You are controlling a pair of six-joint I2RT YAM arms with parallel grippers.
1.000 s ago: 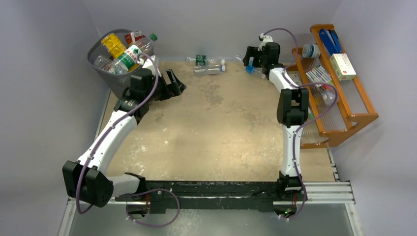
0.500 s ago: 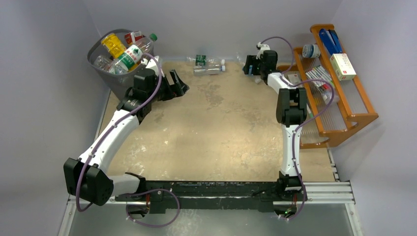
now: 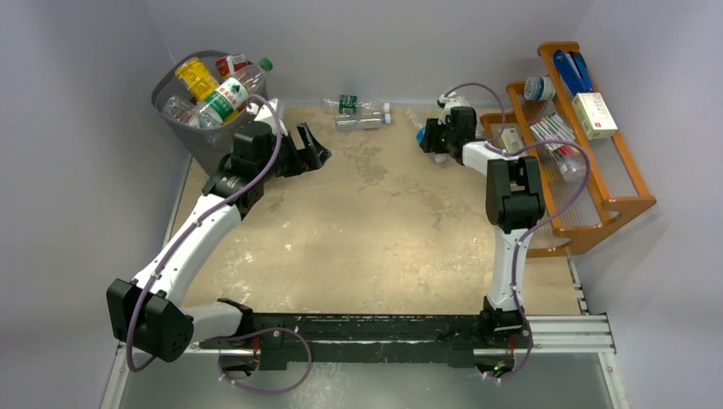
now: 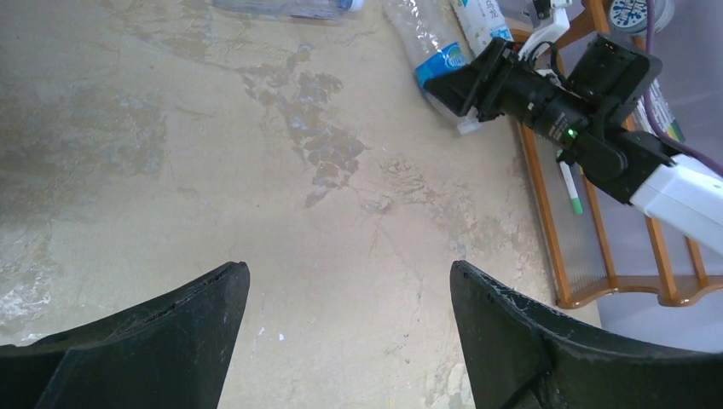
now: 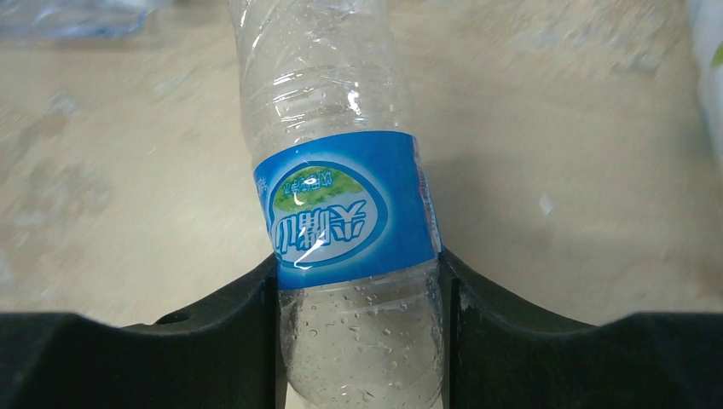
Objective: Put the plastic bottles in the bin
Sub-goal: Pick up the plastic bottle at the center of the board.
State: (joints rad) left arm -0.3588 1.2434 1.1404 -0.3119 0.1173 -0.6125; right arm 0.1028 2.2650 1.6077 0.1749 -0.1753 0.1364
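The right pincer (image 5: 358,273) has closed on a clear blue-labelled bottle (image 5: 341,213). Its two black fingers (image 5: 213,341) press against the bottle's sides just below the label, and the rest of the bottle reaches out ahead of the pincer over the table (image 3: 384,230). In the left wrist view the bottle seems to sit low on the table in front of that pincer, but whether it is lifted clear cannot be told.

The left pincer (image 4: 349,273) stands wide open with nothing between its fingers, only bare table beneath them. The bin (image 3: 198,136) stands to the left of the left pincer, close beside its wrist. It is heaped with bottles, among them a yellow bottle (image 3: 198,78) and a green-labelled bottle (image 3: 223,98).

Two more clear bottles (image 3: 362,122) lie side by side between the two pincers, farther toward the back wall. An orange wooden rack (image 3: 635,204) stands just to the right of the right pincer.
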